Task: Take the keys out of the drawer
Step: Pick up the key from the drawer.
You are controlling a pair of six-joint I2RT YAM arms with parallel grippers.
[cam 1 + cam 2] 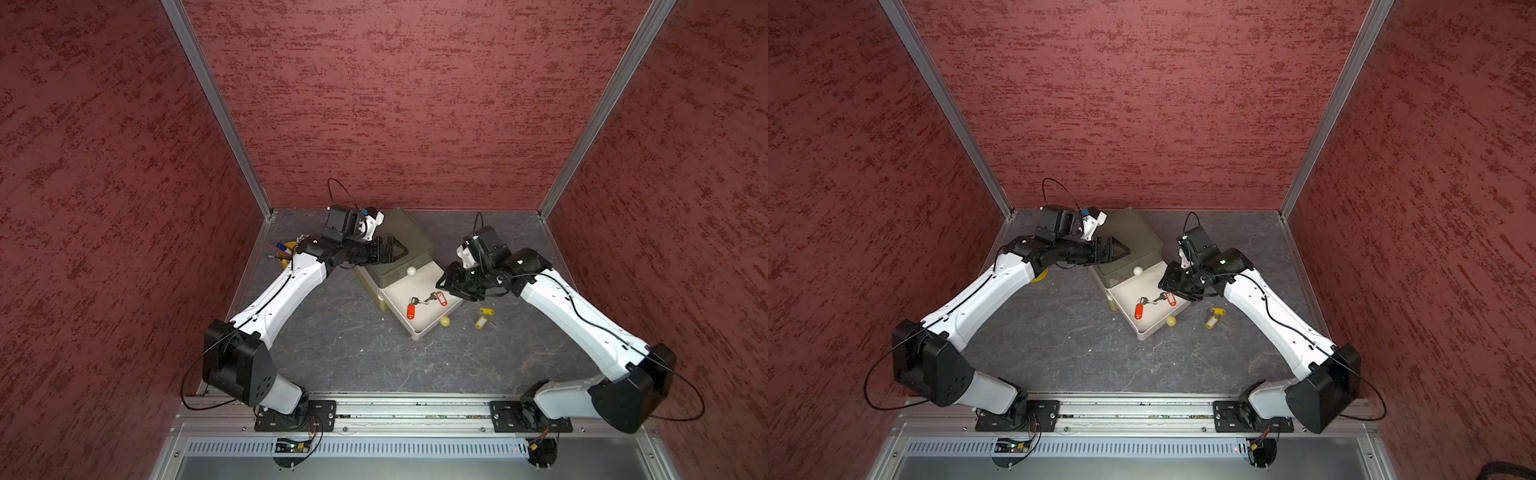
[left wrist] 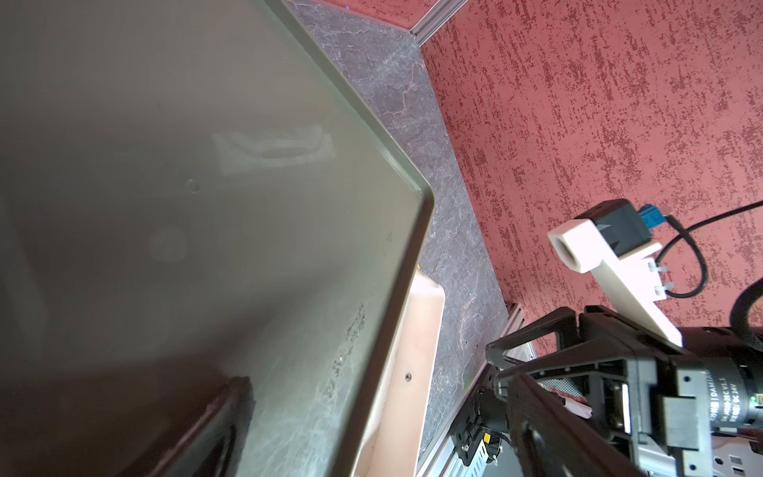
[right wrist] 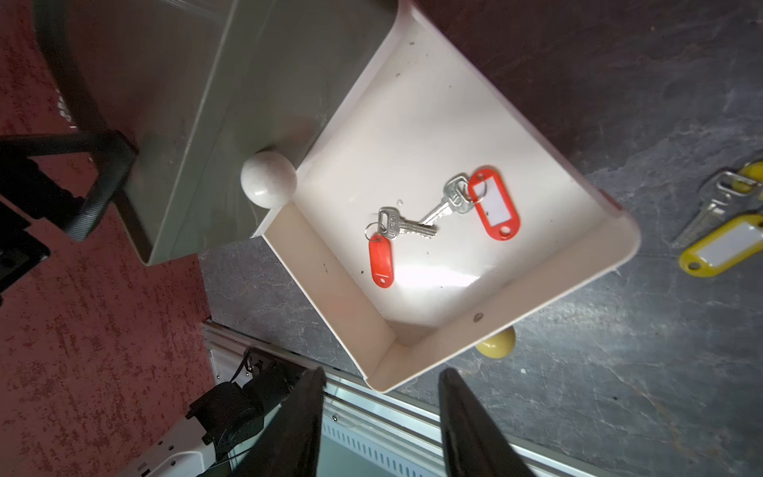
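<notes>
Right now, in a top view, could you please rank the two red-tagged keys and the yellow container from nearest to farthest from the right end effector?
1. Windowed red-tagged key, in the drawer, beside the right end effector.
2. Solid red-tagged key, farther left in the drawer.
3. Yellow container, far left, behind the left arm.

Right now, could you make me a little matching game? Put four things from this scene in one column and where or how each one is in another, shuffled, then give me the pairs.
Things:
1. red-tagged keys
2. yellow-tagged keys
3. white knob
4. right gripper

Places or states:
A. on the table, beside the drawer
B. open, holding nothing
C. inside the open drawer
D. on the front of the grey-green cabinet

Pairs: 1-C, 2-A, 3-D, 4-B.
</notes>
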